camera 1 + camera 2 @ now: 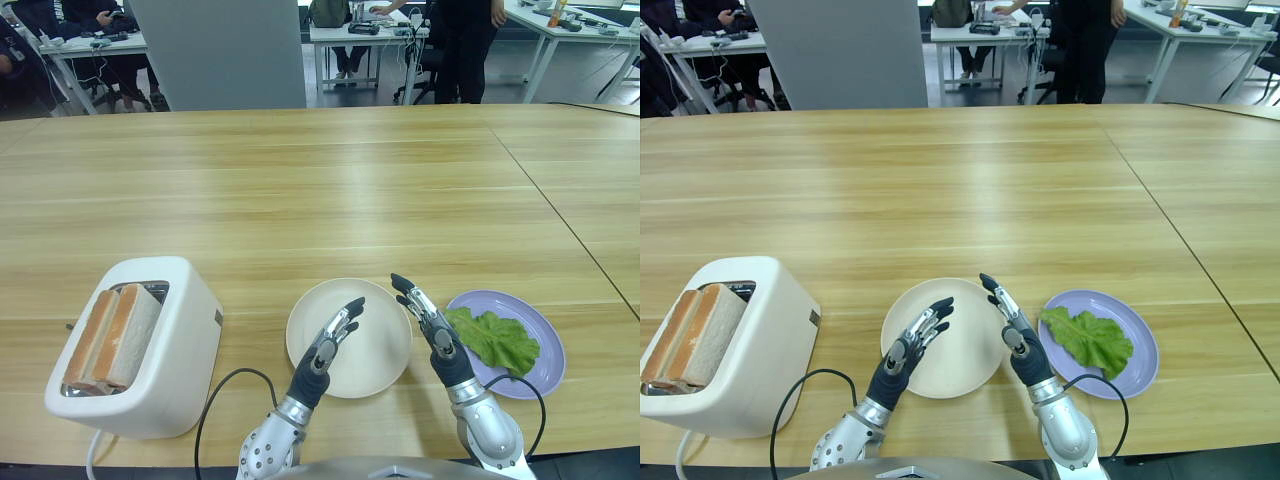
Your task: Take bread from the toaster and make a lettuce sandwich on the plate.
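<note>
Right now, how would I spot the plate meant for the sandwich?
Find the white toaster at the near left of the table. Two plates lie to its right; yours is the cream plate, nearer the toaster. It is bare, while the purple plate holds lettuce.

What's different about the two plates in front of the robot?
The cream plate has no food on it; the purple plate holds a lettuce leaf. The cream plate lies nearer the toaster, the purple plate farther to the robot's right. Both are round and lie flat on the wooden table.
</note>
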`<state>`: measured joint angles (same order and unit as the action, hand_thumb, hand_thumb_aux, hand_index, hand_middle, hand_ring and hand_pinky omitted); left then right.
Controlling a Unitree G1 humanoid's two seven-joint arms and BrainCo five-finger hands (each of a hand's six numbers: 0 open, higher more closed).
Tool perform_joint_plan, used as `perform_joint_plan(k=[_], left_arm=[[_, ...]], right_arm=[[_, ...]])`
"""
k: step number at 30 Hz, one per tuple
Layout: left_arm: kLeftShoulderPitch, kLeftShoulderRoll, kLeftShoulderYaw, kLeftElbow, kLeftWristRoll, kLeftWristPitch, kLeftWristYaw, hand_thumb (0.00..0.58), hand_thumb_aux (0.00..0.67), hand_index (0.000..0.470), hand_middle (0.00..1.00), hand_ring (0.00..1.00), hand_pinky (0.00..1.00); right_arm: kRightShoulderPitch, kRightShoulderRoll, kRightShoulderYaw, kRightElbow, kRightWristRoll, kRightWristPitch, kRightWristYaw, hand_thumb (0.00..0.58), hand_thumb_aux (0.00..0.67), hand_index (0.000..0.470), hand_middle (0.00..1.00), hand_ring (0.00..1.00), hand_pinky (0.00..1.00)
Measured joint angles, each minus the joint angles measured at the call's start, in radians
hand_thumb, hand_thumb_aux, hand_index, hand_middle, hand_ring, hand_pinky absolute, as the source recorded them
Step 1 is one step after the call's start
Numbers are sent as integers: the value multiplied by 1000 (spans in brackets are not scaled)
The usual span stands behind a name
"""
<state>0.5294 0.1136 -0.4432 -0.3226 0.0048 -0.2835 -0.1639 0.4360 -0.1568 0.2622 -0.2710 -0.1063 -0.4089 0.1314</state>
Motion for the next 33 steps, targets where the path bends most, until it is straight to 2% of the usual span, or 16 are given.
perform_joint_plan(k=[10,16,19,21,23,26,30,33], left_arm=[[0,0,0,0,0,0,0,0,0,0,0,0,0],[1,4,0,-2,2,0,0,0,0,0,0,0,0],[16,20,16,-76,26,10,9,0,0,0,0,0,0],[34,27,66,-228,66,79,32,0,0,0,0,0,0],[30,41,153,-416,153,171,45,0,0,0,0,0,0],[-3,98,376,-671,350,279,8,0,0,0,0,0,0],[-15,194,756,-724,400,300,-73,0,0,0,0,0,0],[8,265,1031,-723,353,385,-141,0,0,0,0,0,0]], right_arm=[[2,3,-1,-2,4,2,0,0,0,0,0,0,0],[3,19,-4,-61,13,53,-3,0,0,0,0,0,0],[15,27,-4,-90,4,55,-12,0,0,0,0,0,0],[24,33,-7,-111,-8,60,-24,0,0,0,0,0,0],[24,34,-22,-118,-17,67,-34,0,0,0,0,0,0],[25,34,-52,-118,-27,94,-51,0,0,0,0,0,0],[50,58,-66,-111,-34,101,-81,0,0,0,63,63,63],[65,87,-72,-112,-14,119,-91,0,0,0,0,0,0]])
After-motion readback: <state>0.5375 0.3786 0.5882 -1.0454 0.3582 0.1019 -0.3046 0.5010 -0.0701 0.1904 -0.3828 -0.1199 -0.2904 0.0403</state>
